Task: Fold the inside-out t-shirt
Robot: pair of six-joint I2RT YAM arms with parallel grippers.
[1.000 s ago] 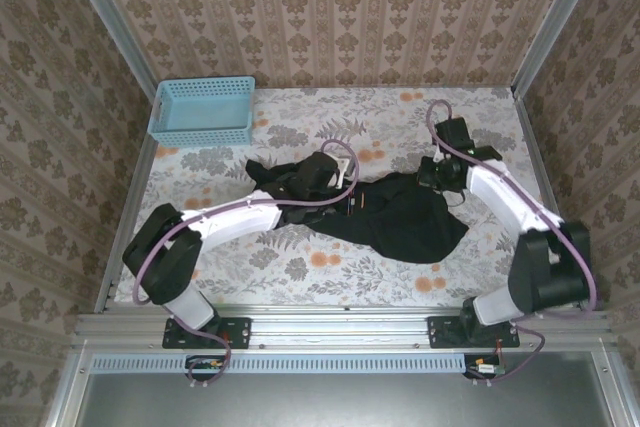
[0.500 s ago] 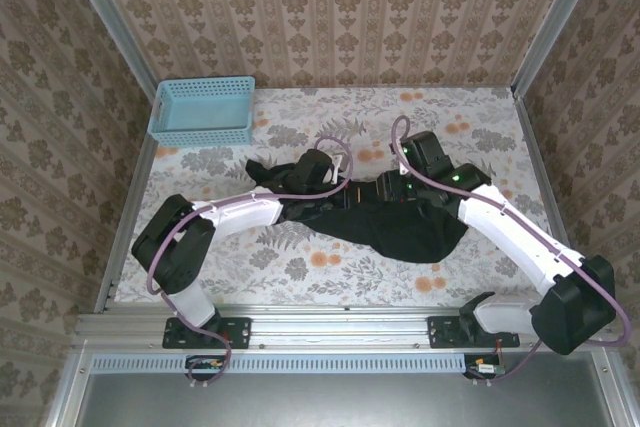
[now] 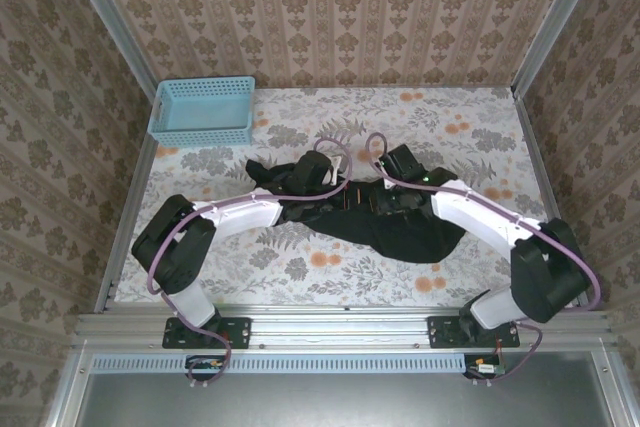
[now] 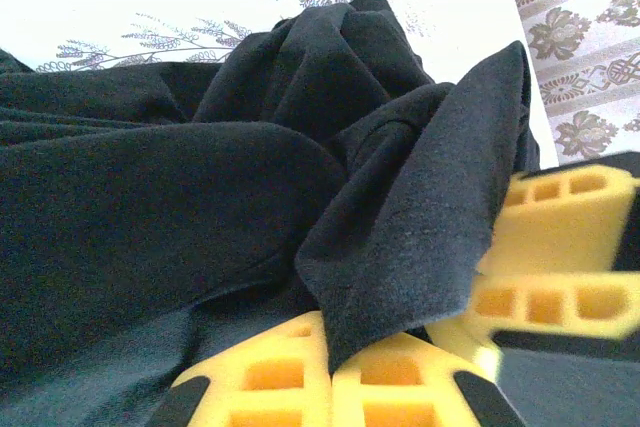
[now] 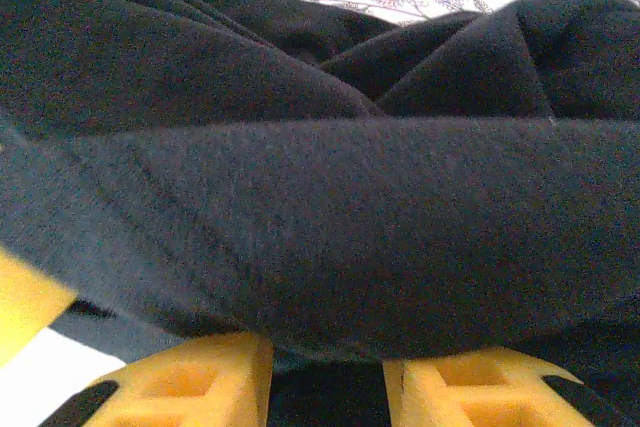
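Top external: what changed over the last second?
The right gripper swung left from the right side of the table to the middle of the t-shirt, ending close beside the left gripper. Whether it has gripped fabric is unclear. The left gripper stayed shut on a fold of the t-shirt. The t-shirt and the blue basket stayed about where they were.

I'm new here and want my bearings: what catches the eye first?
A crumpled black t-shirt lies mid-table where the left arm and right arm meet. The left gripper's yellow fingers are shut on a fold of it. A light blue basket sits at the far-left corner.
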